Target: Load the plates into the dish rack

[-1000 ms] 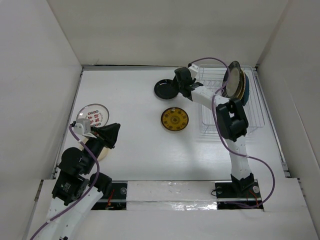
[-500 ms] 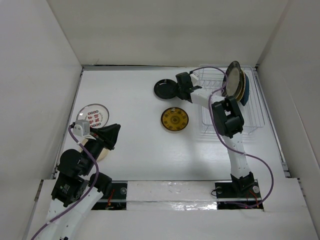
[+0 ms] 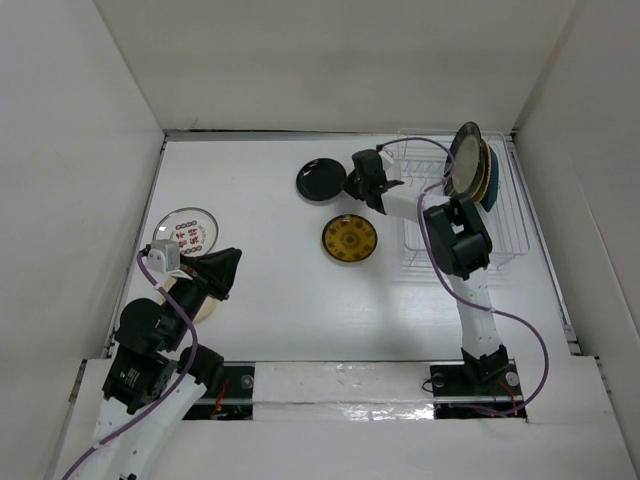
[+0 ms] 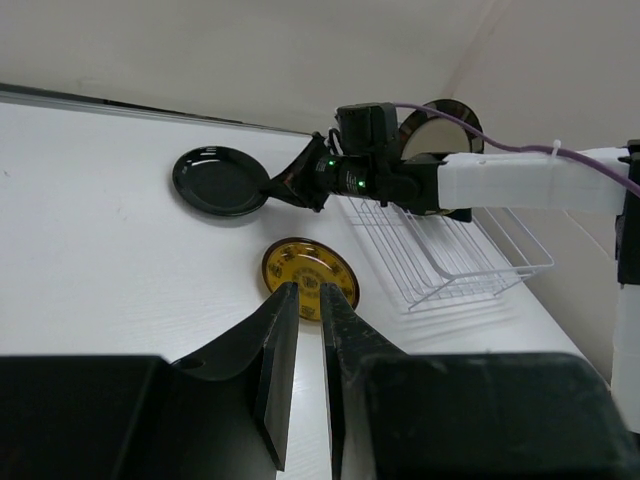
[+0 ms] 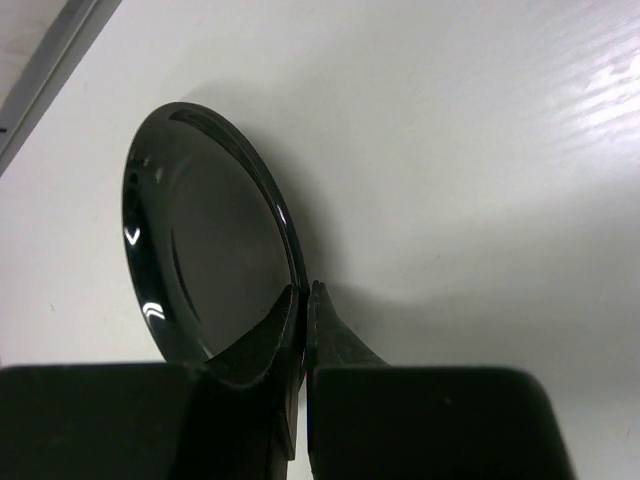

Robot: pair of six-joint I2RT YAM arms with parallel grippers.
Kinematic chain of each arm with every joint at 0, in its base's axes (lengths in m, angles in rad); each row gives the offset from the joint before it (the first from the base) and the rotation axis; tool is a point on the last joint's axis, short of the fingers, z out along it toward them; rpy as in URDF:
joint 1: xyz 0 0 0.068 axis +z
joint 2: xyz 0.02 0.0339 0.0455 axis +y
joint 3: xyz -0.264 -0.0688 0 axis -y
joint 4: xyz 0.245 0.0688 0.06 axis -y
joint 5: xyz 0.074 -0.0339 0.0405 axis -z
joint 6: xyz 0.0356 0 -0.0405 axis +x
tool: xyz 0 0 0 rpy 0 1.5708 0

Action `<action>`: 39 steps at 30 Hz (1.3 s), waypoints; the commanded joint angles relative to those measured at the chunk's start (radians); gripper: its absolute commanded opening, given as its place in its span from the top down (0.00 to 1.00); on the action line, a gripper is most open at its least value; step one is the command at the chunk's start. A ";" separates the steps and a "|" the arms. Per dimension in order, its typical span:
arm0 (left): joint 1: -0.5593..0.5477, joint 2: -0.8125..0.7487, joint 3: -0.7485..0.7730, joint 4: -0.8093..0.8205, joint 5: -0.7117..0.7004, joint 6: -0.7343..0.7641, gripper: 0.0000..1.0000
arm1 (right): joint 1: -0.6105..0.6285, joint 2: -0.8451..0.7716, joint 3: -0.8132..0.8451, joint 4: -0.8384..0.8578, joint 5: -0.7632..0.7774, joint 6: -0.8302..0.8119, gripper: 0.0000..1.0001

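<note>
My right gripper [image 3: 351, 184] [image 5: 306, 292] is shut on the near rim of a glossy black plate [image 3: 319, 182] [image 5: 200, 250], which tilts up off the table left of the dish rack [image 3: 520, 215] [image 4: 470, 270]. Several plates [image 3: 470, 160] stand upright at the white wire rack's far right end. A yellow-patterned plate [image 3: 349, 239] [image 4: 310, 270] lies flat mid-table. A white plate with red marks [image 3: 188, 229] lies at the left. My left gripper [image 3: 230, 266] [image 4: 308, 288] hovers near it, jaws a narrow gap apart with nothing between them.
A cream dish [image 3: 205, 302] shows partly under the left arm. White walls close in the table on the left, back and right. The right arm's purple cable [image 3: 430, 200] loops over the rack's left part.
The right gripper has closed on the black plate's rim, and the plate has shifted a little to the left. The left arm has not moved.
</note>
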 commanded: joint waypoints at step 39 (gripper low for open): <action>-0.025 -0.110 0.012 0.044 0.016 0.008 0.87 | -0.113 -0.410 -0.010 -0.188 1.009 -1.399 1.00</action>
